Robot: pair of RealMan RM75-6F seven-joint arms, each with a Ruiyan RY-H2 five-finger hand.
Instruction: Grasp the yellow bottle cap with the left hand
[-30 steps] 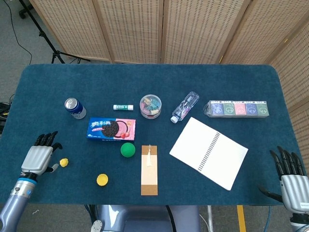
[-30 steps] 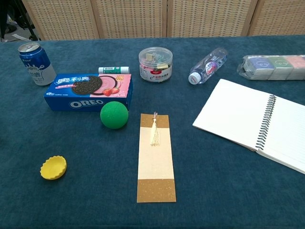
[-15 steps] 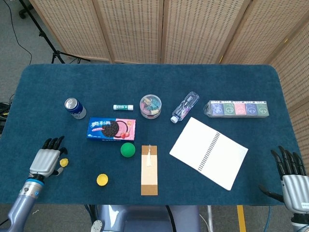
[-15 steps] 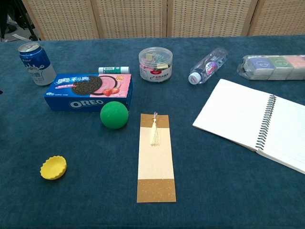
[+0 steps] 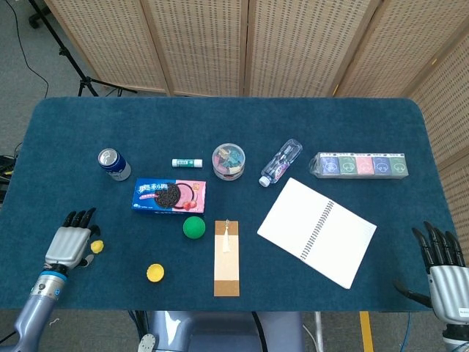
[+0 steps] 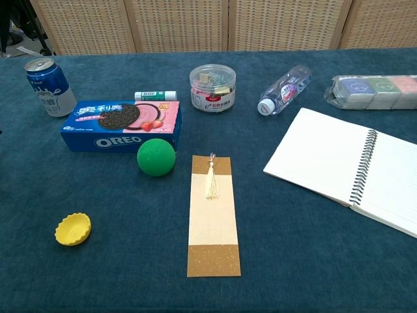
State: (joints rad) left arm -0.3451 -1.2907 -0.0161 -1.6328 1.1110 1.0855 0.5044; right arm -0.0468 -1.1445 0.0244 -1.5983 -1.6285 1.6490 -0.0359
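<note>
A yellow scalloped object (image 5: 154, 273) lies on the near left part of the table (image 5: 88, 139), open side up, with bare cloth all round it. The green ball (image 5: 193, 226) and the Oreo box (image 5: 169, 195) lie farther back, and the bookmark (image 5: 226, 257) lies to its right, all apart from it.

Your left hand (image 5: 69, 245) hovers at the near left edge, fingers spread and holding nothing, well left of the scalloped object. A small yellow object (image 5: 97, 246) lies just beside its fingertips; I cannot tell what it is, so I can't judge whether you can close the hand here.

Your right hand (image 5: 442, 265) sits at the near right corner, fingers apart and empty, well clear of the spiral notebook (image 5: 316, 231), where it will not interfere.

The chest view shows the scalloped object but neither hand.
</note>
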